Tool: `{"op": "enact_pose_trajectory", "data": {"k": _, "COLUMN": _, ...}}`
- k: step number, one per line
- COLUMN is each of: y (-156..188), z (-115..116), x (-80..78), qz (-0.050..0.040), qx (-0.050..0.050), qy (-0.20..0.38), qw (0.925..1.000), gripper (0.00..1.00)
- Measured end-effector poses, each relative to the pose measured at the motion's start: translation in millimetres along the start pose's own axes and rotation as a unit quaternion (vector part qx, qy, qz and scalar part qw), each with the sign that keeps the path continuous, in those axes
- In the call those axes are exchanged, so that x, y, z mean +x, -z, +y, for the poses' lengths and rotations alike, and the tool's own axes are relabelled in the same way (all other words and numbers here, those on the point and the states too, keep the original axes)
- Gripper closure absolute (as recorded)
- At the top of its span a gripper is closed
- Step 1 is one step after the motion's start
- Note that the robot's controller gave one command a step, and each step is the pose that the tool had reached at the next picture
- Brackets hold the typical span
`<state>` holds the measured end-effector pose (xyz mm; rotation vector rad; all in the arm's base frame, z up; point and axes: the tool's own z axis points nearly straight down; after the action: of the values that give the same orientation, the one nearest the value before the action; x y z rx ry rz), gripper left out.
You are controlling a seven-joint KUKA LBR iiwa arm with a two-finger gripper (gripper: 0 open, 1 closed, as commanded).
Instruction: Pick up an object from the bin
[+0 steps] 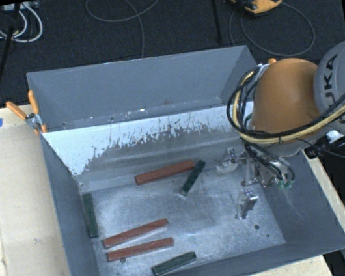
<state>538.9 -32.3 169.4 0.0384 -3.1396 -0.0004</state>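
Pincer (241,186) hangs at the right of the bin (151,91) over bare floor; whether it is released or clenched cannot be told; nearest lies a tilted dark green bar (192,177), its far end just beside a reddish-brown bar (165,172); other bars (136,233) lie well apart to the left. Recommended: shift left; align across the green bar's narrow width; descend at mid-length, clear of the brown neighbour.

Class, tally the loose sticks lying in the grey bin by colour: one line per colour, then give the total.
Red-brown sticks: 3
Dark green sticks: 3
Total: 6
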Motion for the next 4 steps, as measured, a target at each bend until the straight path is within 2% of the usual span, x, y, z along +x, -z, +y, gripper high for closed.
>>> {"op": "enact_pose_trajectory", "data": {"k": 1, "y": -45, "z": 15, "x": -30.6, "qz": -0.0043, "qx": 0.000, "qy": 0.007, "qw": 1.0000, "gripper": 0.00}}
{"op": "enact_pose_trajectory", "data": {"k": 2, "y": -74, "z": 24, "x": -39.3, "qz": 0.0019, "qx": 0.000, "qy": 0.016, "qw": 0.9999, "gripper": 0.00}}
{"op": "enact_pose_trajectory", "data": {"k": 3, "y": -84, "z": 49, "x": -65.9, "qz": -0.0169, "qx": 0.001, "qy": -0.059, "qw": 0.9981, "gripper": 1.00}}
{"op": "enact_pose_trajectory", "data": {"k": 4, "y": -87, "z": 51, "x": -60.3, "qz": -0.0045, "qx": -0.001, "qy": -0.057, "qw": 0.9984, "gripper": 0.00}}
